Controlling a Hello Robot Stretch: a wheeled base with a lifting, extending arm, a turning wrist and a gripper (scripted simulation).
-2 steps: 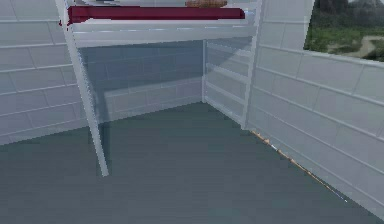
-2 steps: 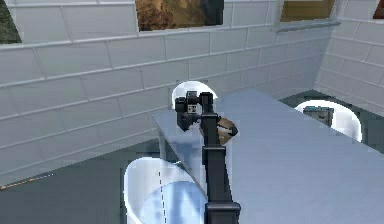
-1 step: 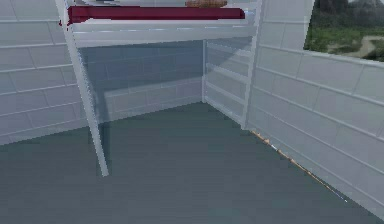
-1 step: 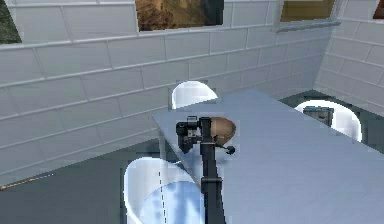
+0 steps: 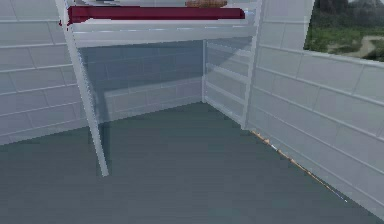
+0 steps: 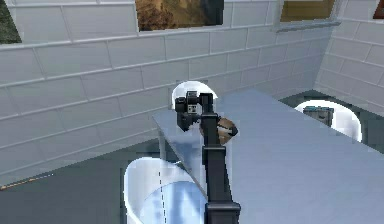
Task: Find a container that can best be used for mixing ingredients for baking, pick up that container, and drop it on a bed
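A raised bed with a red mattress [image 5: 150,14] on a white frame [image 5: 88,95] stands ahead in the forward view, with bare floor beneath it. In the arm side view the dark arm [image 6: 215,170] rises over a blue-grey table [image 6: 290,160]. The gripper [image 6: 188,108] sits at the arm's far end, above the table's far left corner. A small brown rounded thing [image 6: 229,130] shows just right of the arm, against the tabletop. I cannot tell whether the gripper holds anything.
White chairs stand around the table: one at the front [image 6: 160,190], one behind the gripper [image 6: 193,90], one at the right [image 6: 340,118]. A dark object [image 6: 318,112] lies on the white chair at the right. An orange thing [image 5: 207,3] lies on the mattress. White panelled walls enclose both views.
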